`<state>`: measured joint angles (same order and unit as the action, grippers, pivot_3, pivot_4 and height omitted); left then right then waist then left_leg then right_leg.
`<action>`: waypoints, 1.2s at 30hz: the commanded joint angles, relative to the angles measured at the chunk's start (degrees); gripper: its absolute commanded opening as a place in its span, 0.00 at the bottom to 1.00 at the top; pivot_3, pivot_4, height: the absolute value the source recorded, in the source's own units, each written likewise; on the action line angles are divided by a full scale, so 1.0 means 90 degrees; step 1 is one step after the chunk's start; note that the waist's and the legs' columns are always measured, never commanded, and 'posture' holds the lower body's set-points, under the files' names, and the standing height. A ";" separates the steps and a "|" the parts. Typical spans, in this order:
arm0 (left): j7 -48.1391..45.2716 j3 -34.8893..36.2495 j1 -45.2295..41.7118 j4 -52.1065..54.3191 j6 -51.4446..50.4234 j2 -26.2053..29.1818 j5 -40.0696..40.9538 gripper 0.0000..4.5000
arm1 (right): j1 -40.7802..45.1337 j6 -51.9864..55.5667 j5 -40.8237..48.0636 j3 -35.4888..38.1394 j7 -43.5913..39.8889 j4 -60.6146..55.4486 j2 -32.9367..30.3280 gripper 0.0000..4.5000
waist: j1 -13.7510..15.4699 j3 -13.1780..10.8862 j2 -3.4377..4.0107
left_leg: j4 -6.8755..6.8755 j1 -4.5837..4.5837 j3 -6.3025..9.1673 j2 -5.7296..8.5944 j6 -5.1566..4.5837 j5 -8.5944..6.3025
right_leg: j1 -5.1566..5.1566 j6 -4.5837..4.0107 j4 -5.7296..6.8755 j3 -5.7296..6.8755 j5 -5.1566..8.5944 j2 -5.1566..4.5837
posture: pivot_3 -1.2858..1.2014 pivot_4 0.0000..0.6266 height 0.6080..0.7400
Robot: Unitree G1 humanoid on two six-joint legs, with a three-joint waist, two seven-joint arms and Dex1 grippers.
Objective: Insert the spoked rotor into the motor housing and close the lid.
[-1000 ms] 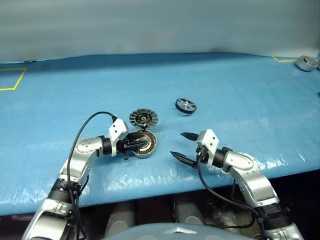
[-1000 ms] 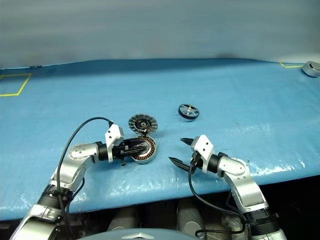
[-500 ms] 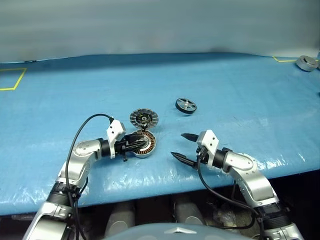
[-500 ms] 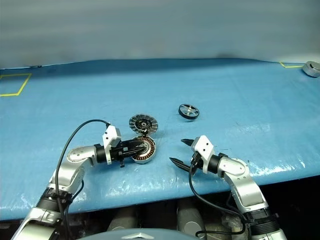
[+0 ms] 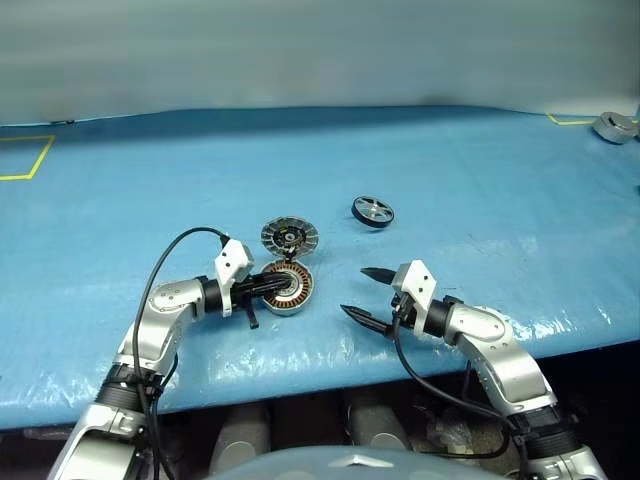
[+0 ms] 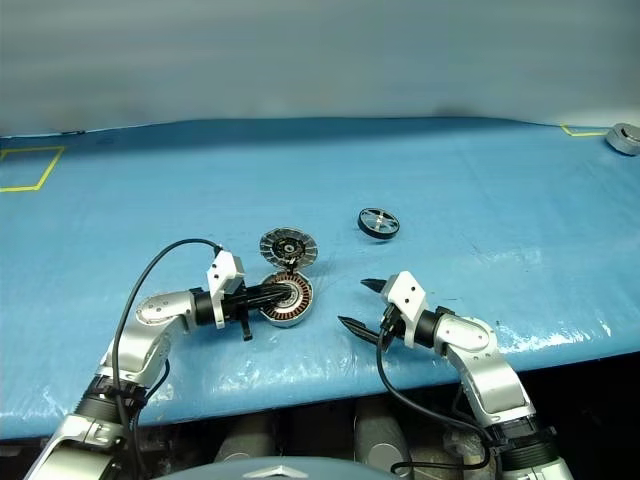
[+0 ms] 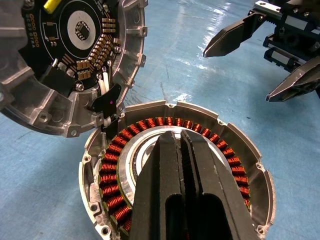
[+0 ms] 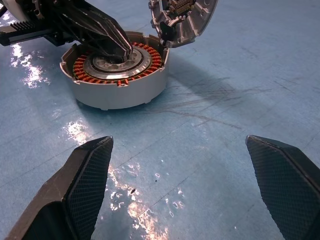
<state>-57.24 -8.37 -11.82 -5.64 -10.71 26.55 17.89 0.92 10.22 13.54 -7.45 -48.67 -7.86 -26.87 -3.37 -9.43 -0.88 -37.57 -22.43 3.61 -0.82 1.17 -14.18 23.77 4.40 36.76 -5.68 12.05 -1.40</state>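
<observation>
The motor housing, a silver cup with copper windings, lies on the blue table in front of me. Its lid stands tilted open at the housing's far edge, circuit side showing in the left wrist view. My left gripper is shut, its two black fingers pressed together over the housing's silver centre with nothing between them. The spoked rotor lies apart, farther back and to the right. My right gripper hangs open just right of the housing, holding nothing.
A grey round part sits at the table's far right corner. Yellow tape marks a square at the far left. The table's front edge runs just below both grippers.
The left gripper's fingers have closed together over the housing's centre. The right arm, lid and rotor have stayed where they were.
</observation>
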 commanded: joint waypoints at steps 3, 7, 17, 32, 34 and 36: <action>0.0088 0.0202 -0.0020 0.0181 -0.0094 -0.0066 0.0174 0.06 | 0.0014 -0.0172 -0.0018 0.0026 0.0009 -0.0105 -0.0032 1.00 | 0.0006 0.0000 0.0000 | -0.0004 -0.0001 0.0001 0.0000 0.0000 0.0000 | -0.0001 0.0001 0.0001 0.0000 -0.0001 0.0000 | 0.52 0.24 1.00; 0.0171 0.0197 -0.0005 0.0165 -0.0037 -0.0054 0.0078 0.30 | 0.0028 -0.0179 -0.0021 0.0019 -0.0009 -0.0081 -0.0028 1.00 | 0.0005 0.0000 0.0000 | -0.0005 -0.0001 0.0001 0.0000 0.0000 0.0000 | -0.0001 0.0002 0.0002 0.0000 -0.0001 0.0000 | 0.52 0.24 1.00; 0.0065 0.0230 0.0055 0.0258 0.0029 -0.0127 0.0239 0.51 | 0.0075 -0.0208 -0.0077 -0.0025 -0.0024 0.0003 -0.0025 1.00 | 0.0000 0.0000 0.0000 | -0.0006 -0.0001 0.0000 0.0000 0.0000 0.0000 | -0.0001 0.0002 0.0003 0.0000 -0.0001 0.0000 | 0.52 0.24 1.00; 0.0099 0.0337 0.0029 0.0239 0.0185 -0.0206 0.0238 0.00 | 0.0099 -0.0291 -0.0123 -0.0059 -0.0038 0.0113 -0.0013 1.00 | 0.0001 0.0000 0.0000 | -0.0007 -0.0001 0.0000 0.0000 0.0000 0.0000 | -0.0001 0.0003 0.0003 -0.0001 -0.0002 0.0000 | 0.52 0.24 1.00; 0.0079 0.0317 0.0036 0.0238 0.0183 -0.0204 0.0229 0.00 | 0.0103 -0.0311 -0.0130 -0.0067 -0.0034 0.0130 -0.0013 1.00 | 0.0002 0.0000 0.0000 | -0.0007 -0.0001 0.0000 0.0000 0.0000 0.0000 | -0.0001 0.0003 0.0003 -0.0001 -0.0002 0.0000 | 0.52 0.24 1.00; 0.0090 0.0291 0.0039 0.0224 0.0194 -0.0194 0.0182 0.00 | 0.0106 -0.0323 -0.0132 -0.0070 -0.0031 0.0143 -0.0011 1.00 | 0.0001 0.0000 0.0000 | -0.0007 -0.0001 0.0001 0.0000 0.0000 0.0000 | -0.0001 0.0004 0.0003 0.0000 -0.0003 0.0000 | 0.52 0.24 1.00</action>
<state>-56.31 -6.60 -11.43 -5.63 -10.17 24.88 19.12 1.10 8.67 11.96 -8.54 -48.78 -5.62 -26.87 -3.36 -9.43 -0.88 -37.64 -22.44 3.61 -0.81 1.17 -14.18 23.76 4.44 36.79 -5.68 12.03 -1.40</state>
